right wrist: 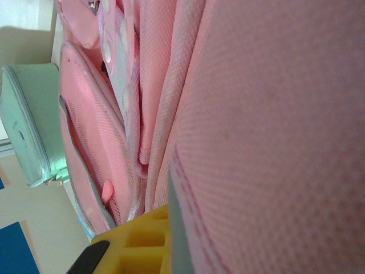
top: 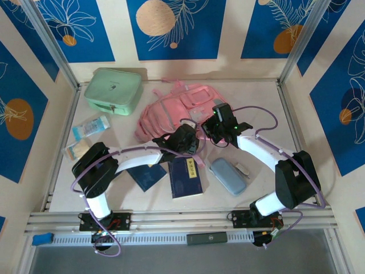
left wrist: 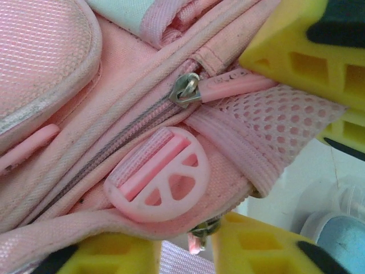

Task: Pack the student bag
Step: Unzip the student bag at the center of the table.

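white table [top: 256,97] under blue panels [top: 171,28] carries the student bag [top: 174,108] at mid-back. right gripper [top: 210,129] is clamped on its fabric, probably to steady it. left gripper [top: 187,140] brackets the zip pull [left wrist: 231,85], likely to unzip; whether it pinches, i cannot tell.

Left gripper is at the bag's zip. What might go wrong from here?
The left gripper straddles the small zip pull at the bag's edge, so it may clamp fabric, not the zip pull. If the right gripper loses its pinch on the student bag, the bag may drag with the zip.
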Robot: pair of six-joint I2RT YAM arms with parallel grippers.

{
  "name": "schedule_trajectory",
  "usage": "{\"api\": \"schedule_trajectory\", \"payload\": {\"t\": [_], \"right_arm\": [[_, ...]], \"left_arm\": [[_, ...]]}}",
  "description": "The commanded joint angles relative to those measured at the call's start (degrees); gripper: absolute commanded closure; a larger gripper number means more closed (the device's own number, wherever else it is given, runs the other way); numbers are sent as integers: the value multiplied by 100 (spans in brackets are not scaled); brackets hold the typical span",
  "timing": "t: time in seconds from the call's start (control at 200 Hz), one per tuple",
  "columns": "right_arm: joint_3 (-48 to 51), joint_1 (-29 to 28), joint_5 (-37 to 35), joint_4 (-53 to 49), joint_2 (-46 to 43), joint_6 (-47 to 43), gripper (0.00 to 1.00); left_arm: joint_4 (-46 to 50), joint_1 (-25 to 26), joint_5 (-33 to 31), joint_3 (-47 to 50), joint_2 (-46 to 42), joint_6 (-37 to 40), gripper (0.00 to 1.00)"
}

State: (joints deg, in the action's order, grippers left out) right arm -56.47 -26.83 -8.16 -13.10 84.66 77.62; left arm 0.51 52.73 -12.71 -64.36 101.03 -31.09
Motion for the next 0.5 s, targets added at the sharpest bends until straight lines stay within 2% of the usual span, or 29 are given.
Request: {"api": "schedule_trajectory", "payload": {"t": [0.0,0.155,0.255,0.495], "right_arm": [[-119,-112,298,159,-154,46,100],[-138,-20,269,179,-163,5,100],[-274,34,258,53,-124,-78,100],[-353,267,336,5,-100,-223,100]], "left_arm": [[-490,-26,3,-111,-63,35,81],[-623,-43,129,48,-208,95,97],[-593,-61,222,55,-283,114,100],[-300,-142,518,184,-574,30,100]]}}
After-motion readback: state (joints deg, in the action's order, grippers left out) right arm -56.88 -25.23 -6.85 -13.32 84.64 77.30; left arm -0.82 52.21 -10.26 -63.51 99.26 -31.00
